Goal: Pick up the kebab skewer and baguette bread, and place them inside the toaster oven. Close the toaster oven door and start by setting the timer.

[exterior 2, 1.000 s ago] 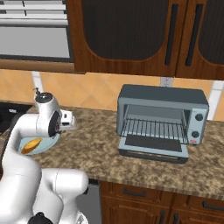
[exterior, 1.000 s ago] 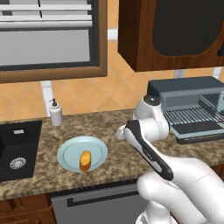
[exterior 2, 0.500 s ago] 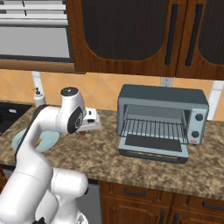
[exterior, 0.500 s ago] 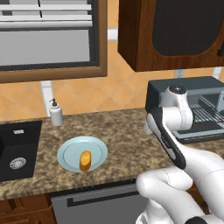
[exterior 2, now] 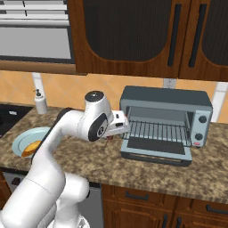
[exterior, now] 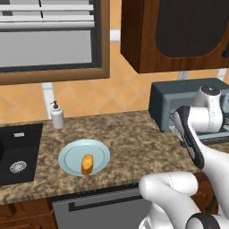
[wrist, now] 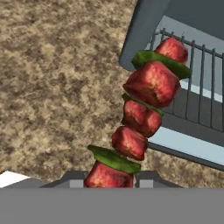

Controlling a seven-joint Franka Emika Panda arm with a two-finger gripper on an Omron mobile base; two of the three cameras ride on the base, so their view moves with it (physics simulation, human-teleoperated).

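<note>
My gripper is shut on the kebab skewer, whose red meat chunks and green pieces stick out ahead of the fingers. The skewer's far end hangs over the left front corner of the open toaster oven. Its drop-down door lies flat, with the wire rack bare behind it. From the right base view the gripper hovers just left of the oven opening, above the counter. The baguette bread lies on a pale blue plate at the counter's left.
A black sink is set into the counter at far left. A soap dispenser stands against the wall behind the plate. Dark wood cabinets hang above the oven. Speckled counter stretches between plate and oven.
The arm has swung right, from above the plate to the oven's left front, carrying the skewer. The baguette has stayed on the plate.
</note>
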